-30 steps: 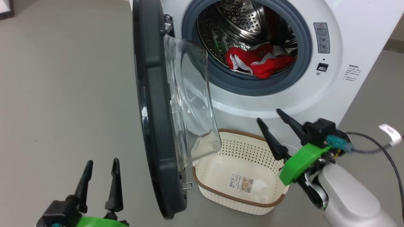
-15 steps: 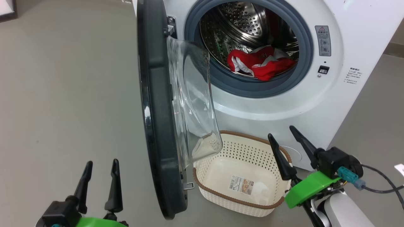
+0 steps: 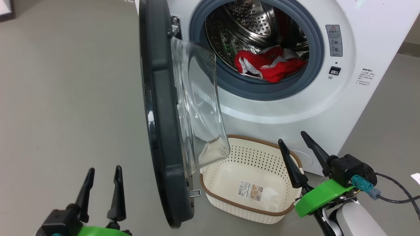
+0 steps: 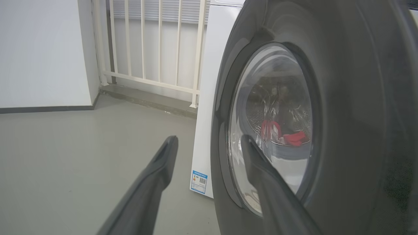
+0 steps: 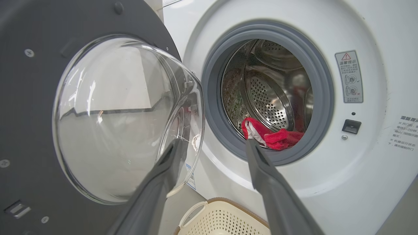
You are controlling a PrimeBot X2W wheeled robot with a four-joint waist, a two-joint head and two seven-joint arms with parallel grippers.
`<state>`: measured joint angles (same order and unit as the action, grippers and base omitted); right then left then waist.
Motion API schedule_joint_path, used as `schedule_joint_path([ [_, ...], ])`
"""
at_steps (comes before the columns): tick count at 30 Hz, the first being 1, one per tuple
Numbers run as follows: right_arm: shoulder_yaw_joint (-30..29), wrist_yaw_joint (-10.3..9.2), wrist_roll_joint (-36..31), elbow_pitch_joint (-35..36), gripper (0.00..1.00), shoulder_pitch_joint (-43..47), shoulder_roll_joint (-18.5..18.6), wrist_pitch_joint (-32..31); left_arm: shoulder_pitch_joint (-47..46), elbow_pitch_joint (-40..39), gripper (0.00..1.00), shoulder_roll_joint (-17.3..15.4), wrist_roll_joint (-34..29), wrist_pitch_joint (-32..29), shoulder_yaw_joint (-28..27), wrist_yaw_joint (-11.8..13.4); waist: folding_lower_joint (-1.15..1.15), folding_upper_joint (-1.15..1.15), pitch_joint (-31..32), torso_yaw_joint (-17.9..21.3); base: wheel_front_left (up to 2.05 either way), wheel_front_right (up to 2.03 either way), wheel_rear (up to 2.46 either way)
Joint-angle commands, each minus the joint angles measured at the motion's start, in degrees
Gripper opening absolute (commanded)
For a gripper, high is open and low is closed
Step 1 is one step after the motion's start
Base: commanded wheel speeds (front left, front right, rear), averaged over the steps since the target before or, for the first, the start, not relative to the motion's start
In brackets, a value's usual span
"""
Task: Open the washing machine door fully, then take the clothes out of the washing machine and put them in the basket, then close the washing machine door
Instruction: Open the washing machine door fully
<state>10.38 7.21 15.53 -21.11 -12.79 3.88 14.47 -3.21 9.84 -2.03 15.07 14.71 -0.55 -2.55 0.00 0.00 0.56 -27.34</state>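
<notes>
Jaws of left gripper (image 3: 104, 169): spread wide, nothing between, parked at 7 o'clock in head view, just outside the black face of the washing machine door (image 3: 160, 131). Jaws of right gripper (image 3: 292, 137): also spread wide, empty, at 4 o'clock, tips near the 2 o'clock rim of the basket (image 3: 256, 154), aimed up toward the drum mouth.

Change: right gripper lower and further back toward 4 o'clock than a second ago, same wide spread throughout. Left gripper unmoved. Door, clothes and basket as before, apart from slight camera wobble. Reads as a pull-back after the door swing, no grab begun.

Door: swung out on its 9 o'clock hinge, roughly square to the washing machine (image 3: 279, 108) front, edge-on in head view. Glass bowl window (image 3: 197, 108) bulging toward 3 o'clock, overlapping the basket's 10 o'clock corner. Probably open enough for a reach. "Fully" doubtful, maybe more swing left.

Clothes (image 3: 269, 64): red with white trim, one heap at 6 o'clock of the perforated steel drum (image 3: 249, 19), just behind the grey rubber ring (image 3: 262, 91), untouched. Basket: on the floor right below the opening, close against the machine front, holding just a paper label (image 3: 251, 191). Likely next: right arm up and into the drum.

Surface and room: plain smooth grey-beige floor (image 3: 65, 98). White wall (image 4: 39, 49) and cream railing (image 4: 143, 42) at 11 o'clock in left wrist view. Warning sticker (image 3: 334, 39) at 3 o'clock of the ring
</notes>
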Motion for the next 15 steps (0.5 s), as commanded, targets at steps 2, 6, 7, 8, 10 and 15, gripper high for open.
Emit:
schedule_joint_path([
  [2,0.86,0.28,-0.47,1.95,1.00,-0.54,-0.20,0.52,-0.85,-1.09,1.00,-0.96,-0.70,0.29,-2.13,0.25,0.00,0.00,-0.19,-0.04,0.00,0.00,0.00],
  [6,0.88,0.28,-0.29,2.16,1.00,-0.67,-0.24,0.52,-0.98,-1.59,1.00,-1.00,-1.38,0.29,-2.37,0.34,0.00,0.00,-0.46,0.03,0.00,0.00,0.00],
  [7,0.86,0.28,-0.27,2.17,1.00,-0.72,-0.24,0.52,-0.97,-1.61,1.00,-1.00,-1.44,0.29,-2.40,0.36,0.00,0.00,-0.53,0.05,0.00,0.00,0.00],
  [8,0.91,0.28,-0.30,2.15,1.00,-0.78,-0.22,0.52,-0.90,-1.32,1.00,-0.99,-1.42,0.29,-2.45,0.56,0.00,0.00,-0.59,0.08,0.00,0.00,0.00],
  [10,0.98,0.28,-0.28,2.11,1.00,-0.91,-0.20,0.52,-0.91,-0.62,1.00,-0.98,-1.12,0.29,-2.46,0.86,0.00,0.00,-0.74,0.16,0.00,0.00,0.00],
  [15,1.16,0.28,-0.12,1.94,1.00,-1.31,-0.16,0.52,-1.18,-0.32,1.00,-0.96,-0.70,0.29,-2.21,1.12,0.00,0.00,-1.11,0.38,0.00,0.00,0.00],
])
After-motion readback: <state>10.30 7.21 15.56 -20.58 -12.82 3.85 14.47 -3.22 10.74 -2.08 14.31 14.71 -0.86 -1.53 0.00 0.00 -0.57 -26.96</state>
